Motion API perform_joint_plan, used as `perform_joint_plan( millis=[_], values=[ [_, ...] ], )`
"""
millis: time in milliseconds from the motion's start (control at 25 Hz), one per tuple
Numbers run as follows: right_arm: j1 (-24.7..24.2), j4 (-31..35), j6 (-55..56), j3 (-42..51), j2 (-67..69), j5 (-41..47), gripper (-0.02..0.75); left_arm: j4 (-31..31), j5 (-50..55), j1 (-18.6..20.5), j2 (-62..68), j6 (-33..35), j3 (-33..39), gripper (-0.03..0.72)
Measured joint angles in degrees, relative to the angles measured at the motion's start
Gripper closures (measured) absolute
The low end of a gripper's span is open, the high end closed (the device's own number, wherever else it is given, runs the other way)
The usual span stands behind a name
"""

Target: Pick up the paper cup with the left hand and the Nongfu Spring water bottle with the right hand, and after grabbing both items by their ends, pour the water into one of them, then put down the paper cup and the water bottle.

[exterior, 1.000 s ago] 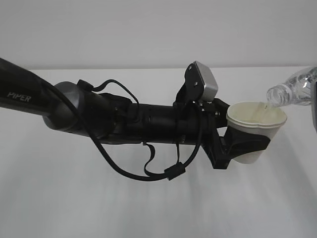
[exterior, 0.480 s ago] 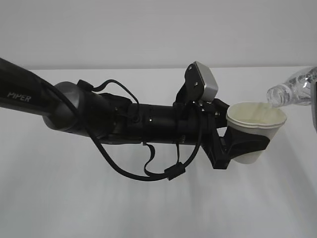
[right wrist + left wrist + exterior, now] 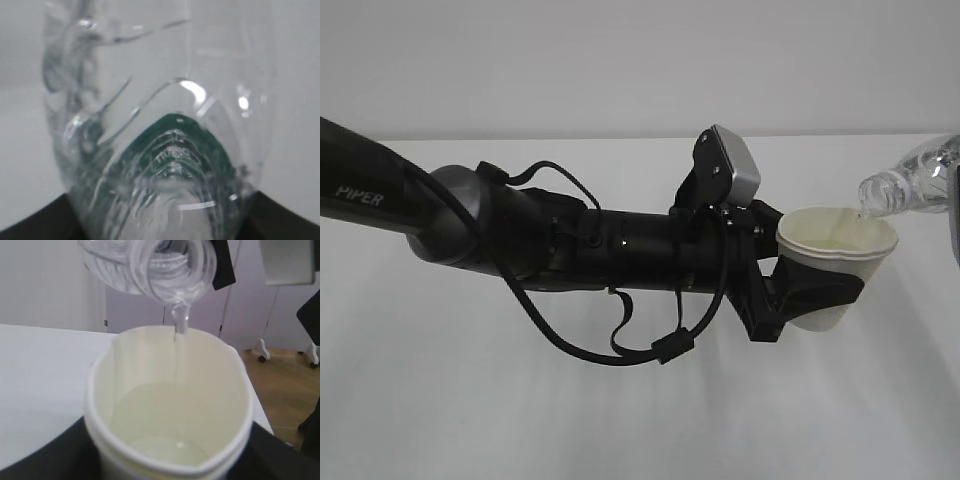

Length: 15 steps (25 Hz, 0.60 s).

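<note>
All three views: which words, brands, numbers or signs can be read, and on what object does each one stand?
"PIPER": white letters on the black left arm, exterior view.
Embossed marks on the bottle base, right wrist view: too blurred to read.
Paper cup: plain, no print visible.
Left wrist view: no text.
</note>
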Motion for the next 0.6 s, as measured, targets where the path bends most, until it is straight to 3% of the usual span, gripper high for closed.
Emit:
perform_joint_plan(
  millis=[600],
  values=[
    [0.0,-0.1,0.0,0.0,0.0,0.0,0.33,0.0,0.0,0.0,0.0,0.0,0.0,0.241]
  ],
)
